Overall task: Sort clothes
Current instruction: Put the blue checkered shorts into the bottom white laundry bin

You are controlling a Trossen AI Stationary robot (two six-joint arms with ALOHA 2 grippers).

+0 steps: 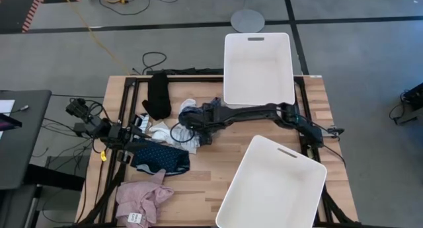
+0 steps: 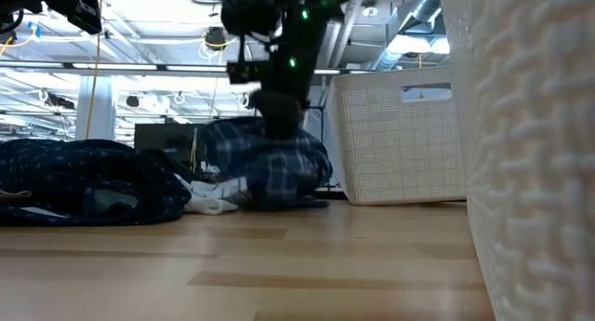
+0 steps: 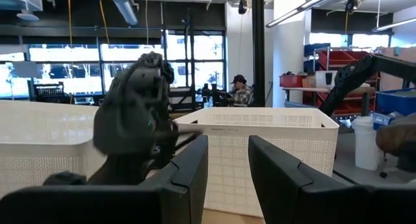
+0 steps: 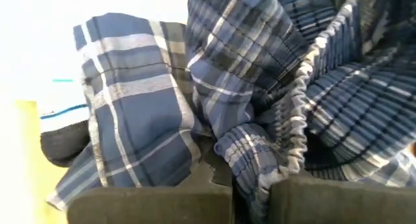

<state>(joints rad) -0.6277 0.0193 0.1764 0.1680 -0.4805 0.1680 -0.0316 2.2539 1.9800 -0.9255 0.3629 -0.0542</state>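
The blue plaid shirt [image 1: 193, 134] lies bunched at the table's middle, also in the low view [image 2: 270, 167]. My right gripper [image 1: 188, 124] stands over it, pointing down, shut on its cloth. White socks [image 1: 158, 130] lie beside it. The black piece [image 1: 158, 94] lies farther back. The navy dotted piece [image 1: 160, 158] and the pink piece [image 1: 142, 198] lie nearer the front left. My left gripper [image 3: 227, 178] is at the table's left by the socks, held level above the table. Its fingers are a little apart and hold nothing. My right gripper pinches a gathered fold of the plaid shirt [image 4: 253, 162] between its two fingers, several layers bunched together. The fingers come from above, pointing down [image 2: 279, 112]. The shirt rests on the table below them, slack and heaped.
One white bin [image 1: 258, 89] stands at the back right of the table. A second white bin [image 1: 246, 201] stands at the front right, tilted, and fills the right of the low view. Bare wood shows between them. A person sits in the room behind.
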